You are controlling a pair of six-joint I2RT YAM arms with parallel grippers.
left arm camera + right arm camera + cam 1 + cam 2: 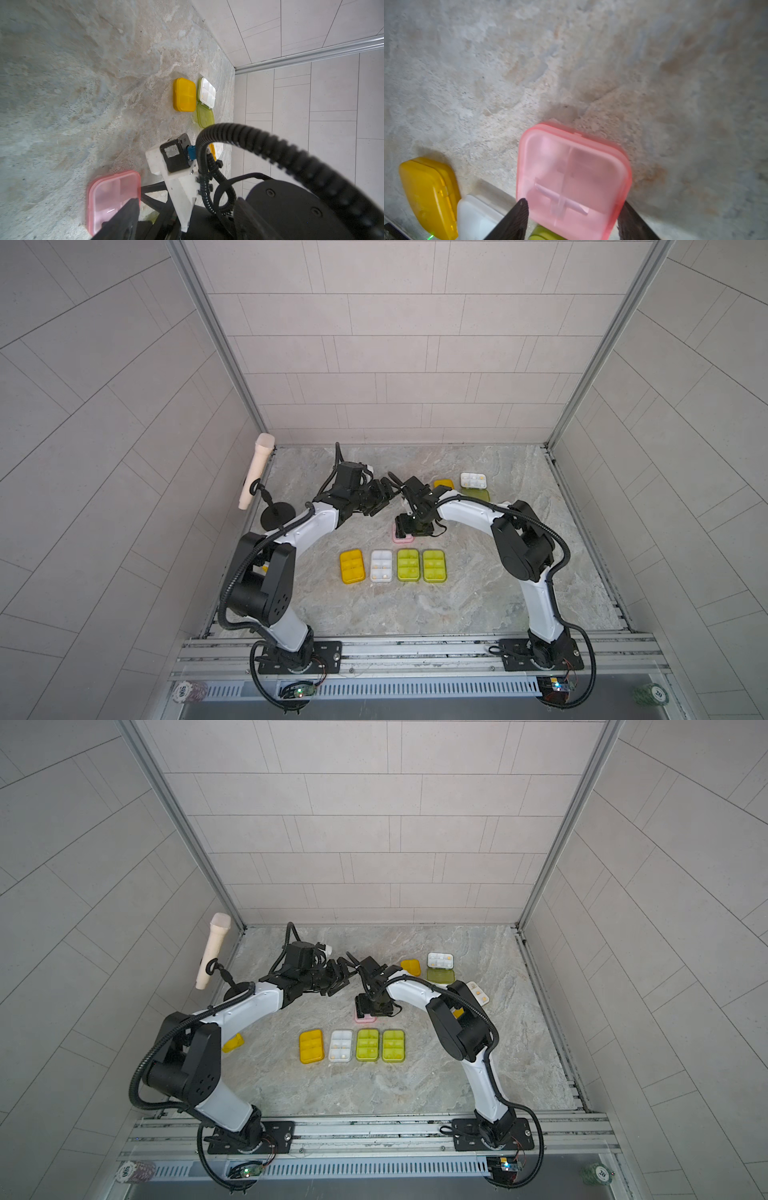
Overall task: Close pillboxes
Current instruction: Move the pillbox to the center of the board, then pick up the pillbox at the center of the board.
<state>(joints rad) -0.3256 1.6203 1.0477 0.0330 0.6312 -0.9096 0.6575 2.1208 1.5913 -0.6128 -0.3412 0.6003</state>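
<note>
Both top views look steeply down from high up and far off, on the side of the pink box (402,537) where the metal rail (415,649) runs. They share nearly the whole scene: the table (478,605) and three tiled walls (395,364). The left wrist camera sits low beside the pink box, facing past it toward a wall corner (236,70). The right wrist camera hangs close above the same box, looking down on its lid and the table beyond.

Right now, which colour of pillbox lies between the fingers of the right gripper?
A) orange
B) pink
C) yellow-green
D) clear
B: in the right wrist view the pink pillbox sits between the two dark fingers of the right gripper.
</note>
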